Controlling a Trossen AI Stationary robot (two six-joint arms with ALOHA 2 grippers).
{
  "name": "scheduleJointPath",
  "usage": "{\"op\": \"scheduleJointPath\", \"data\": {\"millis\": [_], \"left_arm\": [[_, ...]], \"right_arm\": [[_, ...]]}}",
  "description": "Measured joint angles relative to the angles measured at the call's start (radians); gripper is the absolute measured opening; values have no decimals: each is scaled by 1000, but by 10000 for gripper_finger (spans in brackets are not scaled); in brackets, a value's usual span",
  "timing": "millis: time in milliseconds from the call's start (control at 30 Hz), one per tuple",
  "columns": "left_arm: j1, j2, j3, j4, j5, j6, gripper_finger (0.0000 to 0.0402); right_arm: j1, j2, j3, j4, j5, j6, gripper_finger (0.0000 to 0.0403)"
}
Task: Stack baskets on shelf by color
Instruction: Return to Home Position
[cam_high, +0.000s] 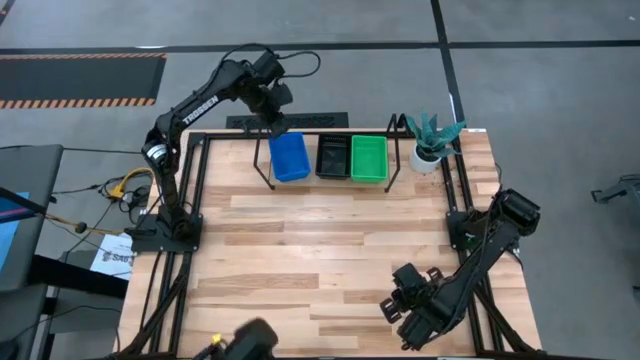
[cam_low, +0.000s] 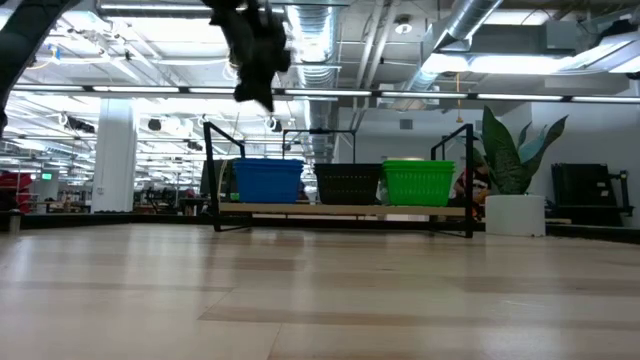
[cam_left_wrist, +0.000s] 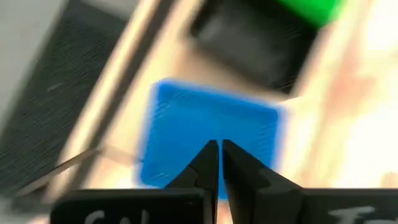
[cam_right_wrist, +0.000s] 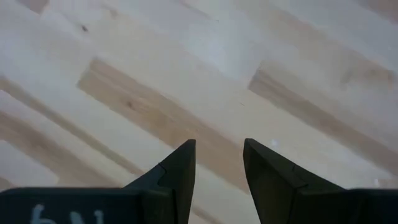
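Three stacks of baskets stand side by side on the wood board of the black wire shelf (cam_high: 396, 160) at the table's far edge: blue (cam_high: 289, 157), black (cam_high: 332, 157) and green (cam_high: 368, 158). The low view shows the same row: blue (cam_low: 267, 181), black (cam_low: 347, 184), green (cam_low: 418, 182). My left gripper (cam_high: 276, 127) hangs in the air above the far end of the blue stack (cam_left_wrist: 211, 130), fingers shut (cam_left_wrist: 220, 151) and holding nothing. My right gripper (cam_high: 405, 310) moves at the table's near right, open (cam_right_wrist: 219, 155) over bare wood.
A plant in a white pot (cam_high: 430, 150) stands right of the shelf at the table's far right corner. A dark object (cam_high: 250, 338) sits at the near edge. The wide wooden table top (cam_high: 330, 250) lies between the shelf and the right arm.
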Motion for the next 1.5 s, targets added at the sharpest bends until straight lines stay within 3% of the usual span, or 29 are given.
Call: {"op": "scheduleJointPath", "data": {"millis": [133, 367, 533, 667, 900, 967, 1033, 1100, 1300, 1400, 1500], "left_arm": [[-78, -76, 0, 52, 111, -85, 6], [-313, -259, 1, 170, 40, -201, 1], [-508, -373, 1, 161, 1, -205, 1], [-639, -438, 1, 161, -4, -281, 1], [-790, -486, 0, 149, 5, -555, 2], [-816, -488, 0, 150, 6, -590, 2], [-840, -488, 0, 150, 2, -598, 2], [-875, -483, 0, 152, -3, -483, 2], [-921, -493, -24, 288, 52, -320, 2], [-920, -558, -134, 439, 98, -320, 2], [-935, -659, -336, 633, 120, -354, 2]], "right_arm": [[-72, -3, 0, 0, 46, -148, 159], [-308, -93, 0, 58, 93, -637, 159], [-476, -238, 0, 268, 108, -1050, 159], [-570, -384, 0, 425, 103, -1292, 159], [-643, -667, 33, 402, 52, -1374, 159], [-653, -741, 32, 377, 37, -1316, 159], [-645, -796, 15, 385, 34, -1280, 159], [-614, -846, -26, 467, 37, -1350, 159], [-542, -1029, -297, 827, 61, -1452, 159], [-522, -1146, -503, 948, 86, -1392, 159], [-498, -1252, -713, 1146, 78, -1363, 159]]}}
